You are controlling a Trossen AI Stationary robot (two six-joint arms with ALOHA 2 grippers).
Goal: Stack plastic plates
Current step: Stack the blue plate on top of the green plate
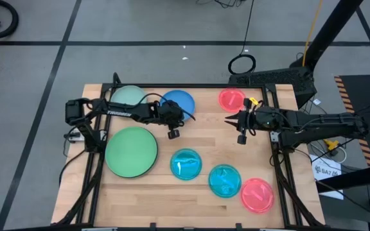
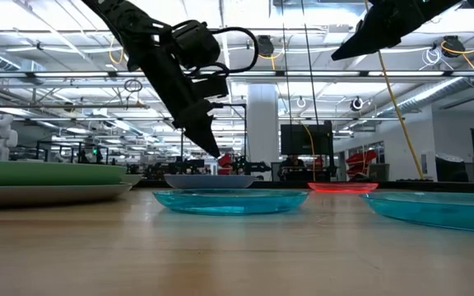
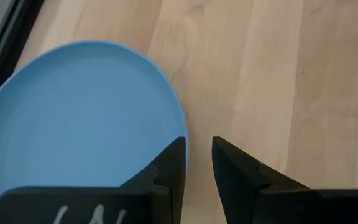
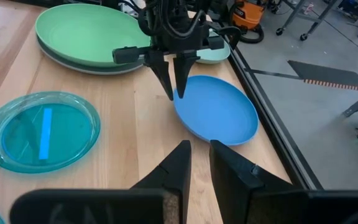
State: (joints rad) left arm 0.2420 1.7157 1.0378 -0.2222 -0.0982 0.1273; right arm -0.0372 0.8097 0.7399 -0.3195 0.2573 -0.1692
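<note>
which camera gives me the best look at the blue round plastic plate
The right wrist view: the blue round plastic plate shows whole, with the left gripper poised at its rim. The left wrist view shows it close but cropped. The high view has the arm covering part. The low view shows only a thin edge.

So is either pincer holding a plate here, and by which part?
No. The left pincer hovers above the blue plate's rim, unclamped; the right pincer hangs empty.
</note>
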